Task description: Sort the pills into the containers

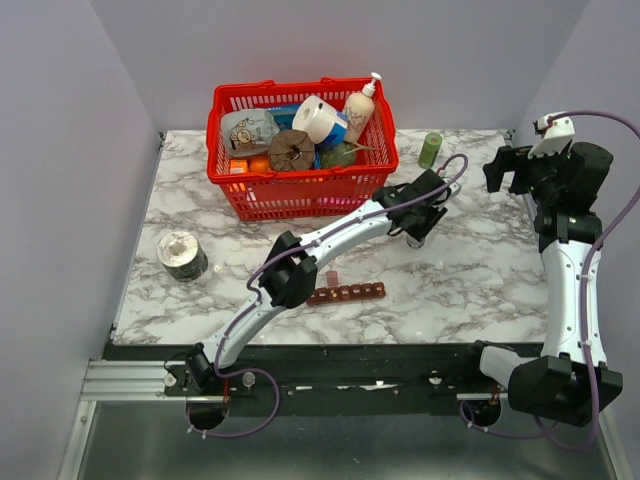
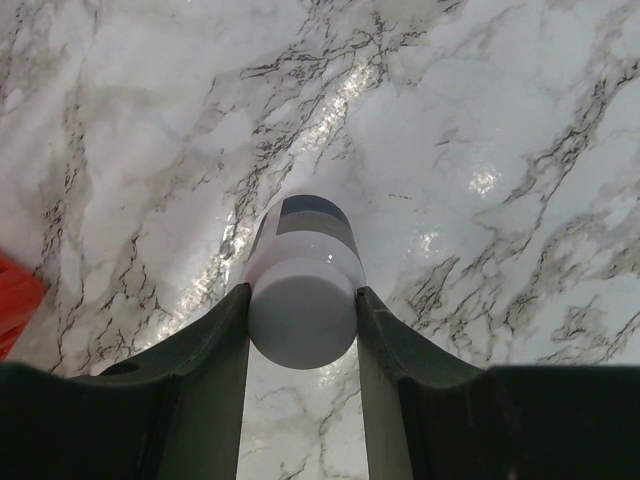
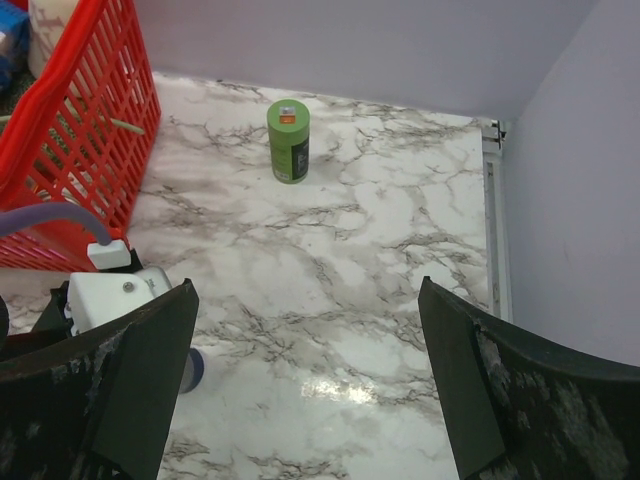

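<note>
Left hand (image 2: 302,292) clamps white-capped bottle (image 2: 305,255) near basket (image 1: 300,192).

Both arms are wearing white shells between black joints, the left arm (image 1: 340,228) and the right arm (image 1: 568,300) alike. A thin purple cable (image 1: 596,113) is running along each one. The right pincer (image 3: 307,287) is showing dark fingers (image 3: 140,370), and grey scuffed speckles are covering them.

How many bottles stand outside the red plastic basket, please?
2: a green cylindrical bottle at back right; a white-capped bottle in the left gripper. Others may be hidden.
</note>
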